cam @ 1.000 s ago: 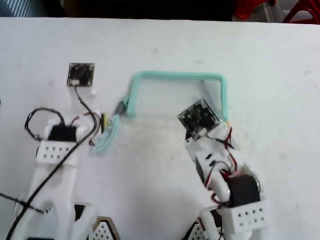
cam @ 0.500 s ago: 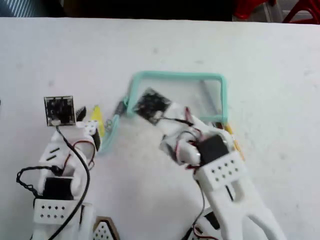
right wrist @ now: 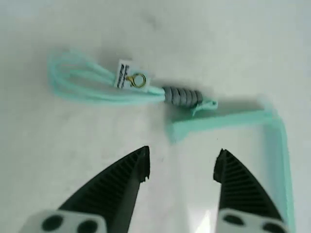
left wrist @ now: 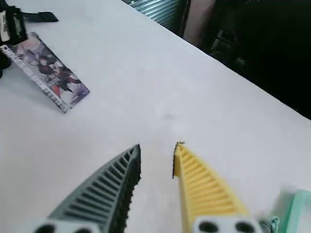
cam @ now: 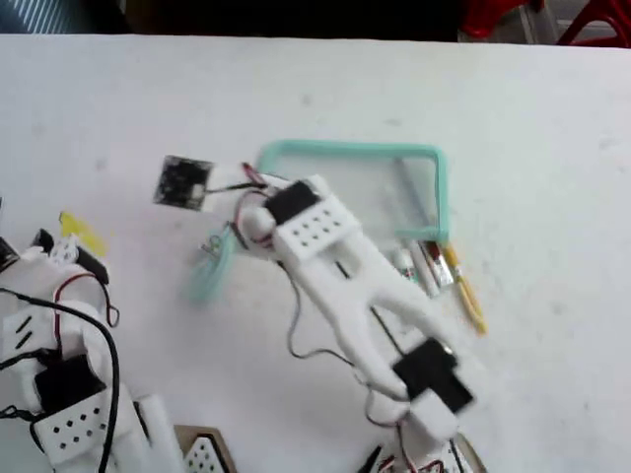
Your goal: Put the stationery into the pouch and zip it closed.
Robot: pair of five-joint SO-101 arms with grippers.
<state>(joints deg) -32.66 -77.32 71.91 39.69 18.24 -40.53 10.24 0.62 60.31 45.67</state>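
Right wrist view: the right claw [right wrist: 182,154], spread and empty, hangs over a corner of the pouch [right wrist: 223,120]; the zip pull [right wrist: 182,95] lies just ahead of its tips (cord [right wrist: 107,95] stretched crosswise to them).

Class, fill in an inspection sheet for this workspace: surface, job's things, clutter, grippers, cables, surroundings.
Surface: white table, plain.
Job's things: clear pouch with mint-green trim, flat; pens at its corner, inside or outside unclear; mint cord loop on the grey zip pull.
Clutter: printed card lying flat.
Grippers: right gripper open above the pouch's corner; left gripper open over the table.
Cables: black cable along the left arm.
Surroundings: red chair legs behind the table.
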